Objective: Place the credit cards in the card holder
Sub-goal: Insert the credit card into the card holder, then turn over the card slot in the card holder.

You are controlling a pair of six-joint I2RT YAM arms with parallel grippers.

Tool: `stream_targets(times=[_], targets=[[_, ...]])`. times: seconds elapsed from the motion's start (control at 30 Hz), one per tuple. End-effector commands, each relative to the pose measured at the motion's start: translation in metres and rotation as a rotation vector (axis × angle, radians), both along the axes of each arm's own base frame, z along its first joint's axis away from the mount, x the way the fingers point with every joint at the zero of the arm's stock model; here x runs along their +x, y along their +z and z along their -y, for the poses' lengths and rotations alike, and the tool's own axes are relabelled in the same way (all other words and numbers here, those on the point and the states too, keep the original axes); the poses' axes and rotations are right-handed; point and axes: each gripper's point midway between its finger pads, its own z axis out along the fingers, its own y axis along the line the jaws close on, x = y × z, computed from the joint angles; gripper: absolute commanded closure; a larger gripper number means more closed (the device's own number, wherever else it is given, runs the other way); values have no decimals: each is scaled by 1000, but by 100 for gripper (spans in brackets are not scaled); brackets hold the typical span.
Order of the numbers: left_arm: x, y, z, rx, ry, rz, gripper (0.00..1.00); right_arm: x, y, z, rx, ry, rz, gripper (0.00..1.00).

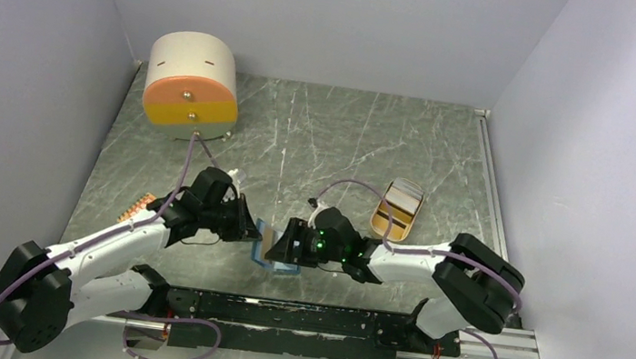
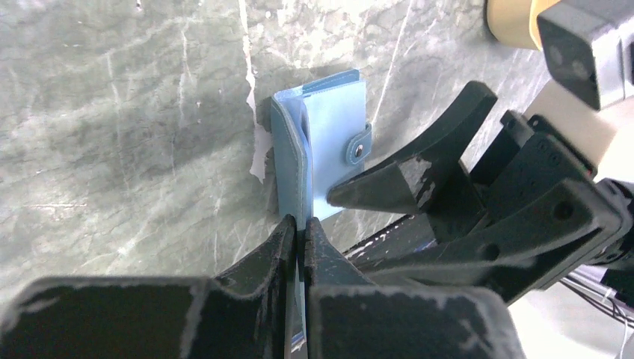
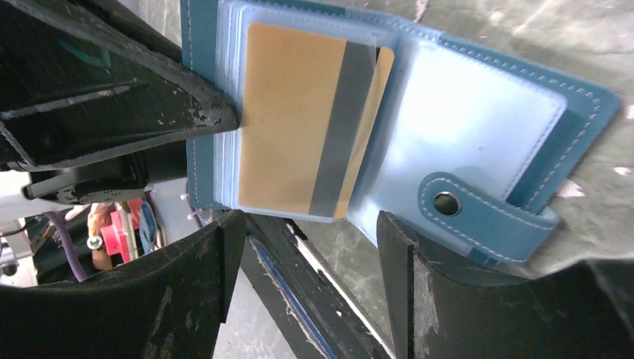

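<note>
Card holder [image 1: 273, 258] sits between the two arms near the front of the table [image 1: 347, 137]. From above only slivers of blue show, since both grippers cover most of it. I can't tell whether it rests on the surface or hangs just off it. The left gripper [image 2: 300, 224] is pinched tight on the edge of one flap. The right gripper [image 3: 310, 224] has its fingers spread wide close by the open wallet, clamping nothing. An orange-yellow credit card [image 3: 291, 120] with a grey stripe lies in a clear sleeve, one side hidden behind a black finger. The snap tab [image 3: 478, 213] hangs loose. Further back a tan tray [image 1: 398, 209] holds something pale, too small to read. A ribbed orange object [image 1: 139, 206] peeks from behind the left arm. The tabletop is grey-green, marbled and scratched white; pale lilac walls [image 1: 316, 14] close it in
</note>
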Motion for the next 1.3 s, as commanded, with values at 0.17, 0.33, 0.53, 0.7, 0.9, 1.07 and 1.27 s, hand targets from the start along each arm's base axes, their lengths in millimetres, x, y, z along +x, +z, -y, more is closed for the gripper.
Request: stream_targets(times=[0.17, 0.33, 0.53, 0.7, 0.9, 1.07, 1.27], targets=[[4, -6, -14, 170, 3, -47, 91, 1, 9, -33, 105, 36, 3, 33], [1, -5, -4, 121, -39, -53, 91, 2, 11, -44, 144, 51, -4, 34], [-4, -1, 11, 26, -77, -64, 87, 3, -2, -43, 128, 45, -20, 36], [-10, 12, 21, -64, -112, -55, 91, 3, -7, -40, 124, 43, -16, 39], [-15, 24, 28, -136, -136, -48, 91, 3, -9, -36, 145, 56, -18, 40], [-19, 21, 26, -142, -125, -60, 91, 3, -6, -26, 169, 60, -2, 33], [-20, 17, 21, -133, -93, -80, 91, 9, 0, -12, 197, 42, 7, 31]])
